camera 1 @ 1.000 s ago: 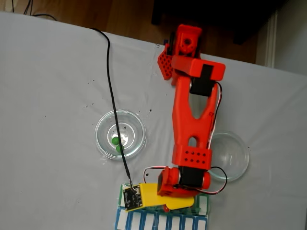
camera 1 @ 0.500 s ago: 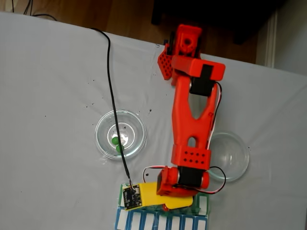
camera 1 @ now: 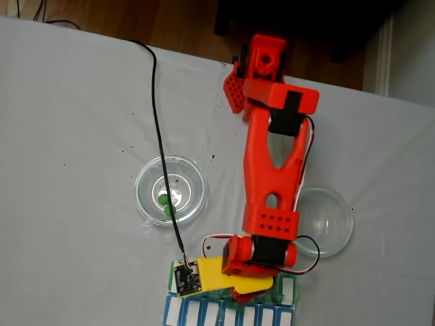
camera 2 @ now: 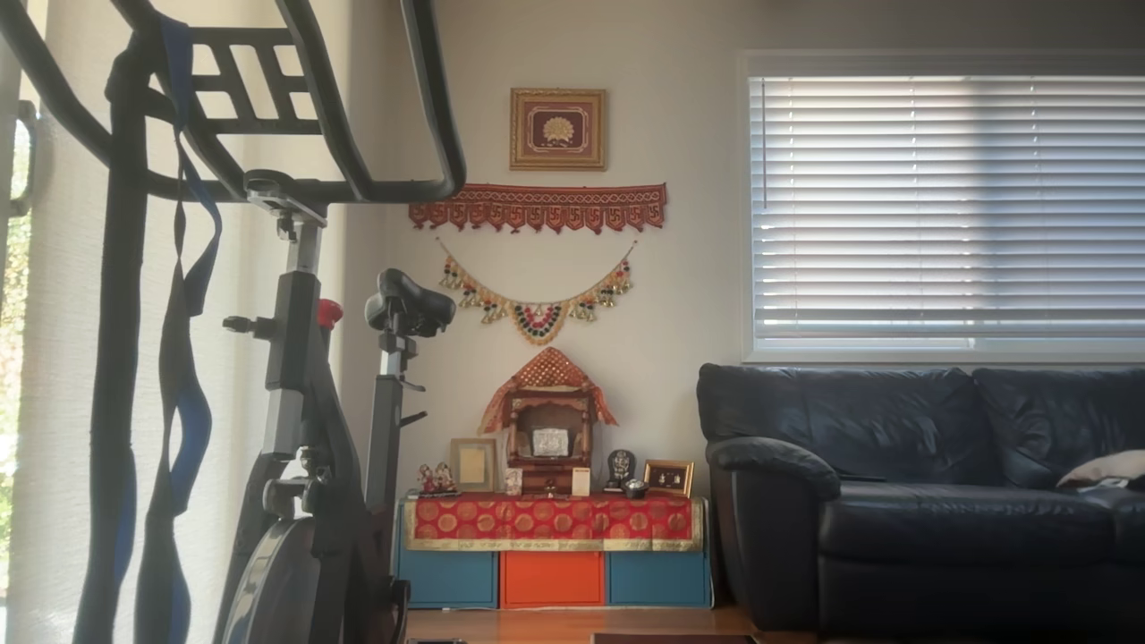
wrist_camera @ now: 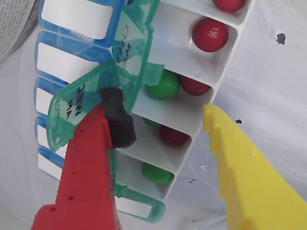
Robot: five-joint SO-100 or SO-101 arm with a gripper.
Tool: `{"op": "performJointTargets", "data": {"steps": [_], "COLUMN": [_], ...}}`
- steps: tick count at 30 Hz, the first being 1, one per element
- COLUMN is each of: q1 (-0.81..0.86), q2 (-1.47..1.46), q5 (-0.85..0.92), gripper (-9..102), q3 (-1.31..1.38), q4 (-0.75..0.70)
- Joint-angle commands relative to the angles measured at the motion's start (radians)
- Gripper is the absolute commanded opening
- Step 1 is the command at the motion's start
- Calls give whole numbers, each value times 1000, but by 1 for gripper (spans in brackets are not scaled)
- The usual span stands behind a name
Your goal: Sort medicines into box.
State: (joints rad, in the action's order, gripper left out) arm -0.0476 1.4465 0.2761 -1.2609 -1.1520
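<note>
1. Left in the wrist view, the blue-lidded row [wrist_camera: 67, 52] lies shut beside the pill box [wrist_camera: 192, 96]. A drift of the arm that way could, I think, drop a ball onto those closed lids, where it would roll off over the desk [wrist_camera: 283, 86].
2. The red finger [wrist_camera: 91, 163], with its black foam pad [wrist_camera: 117, 120], touches a raised green lid [wrist_camera: 91, 100]. A push or a lift from here might catch that flap, snapping it shut or dragging the box.
3. The jaws [wrist_camera: 160, 112] stand wide open with nothing between them, over compartments already holding a green ball [wrist_camera: 163, 85] and a red ball [wrist_camera: 209, 34].
4. The yellow finger [wrist_camera: 244, 167] hangs past the box's right wall; lowering further could knock it.
5. In the fixed view, the left glass dish [camera 1: 146, 204] has green balls [camera 1: 163, 199] left, and the black cable [camera 1: 166, 204] crosses it, so a snag is possible.
</note>
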Motion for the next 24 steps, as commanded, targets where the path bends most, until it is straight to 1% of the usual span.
{"op": "performJointTargets", "data": {"steps": [1, 3, 6, 11, 15, 24], "q1": [-6, -5, 8, 34, 72, 225], "q2": [163, 179, 193, 252, 319, 451], "q5": [21, 29, 20, 74, 124, 250], "gripper": [24, 22, 16, 1, 1, 1], "q3": [3, -8, -6, -20, -37, -163], "q4": [-14, -23, -60, -121, -206, -199]}}
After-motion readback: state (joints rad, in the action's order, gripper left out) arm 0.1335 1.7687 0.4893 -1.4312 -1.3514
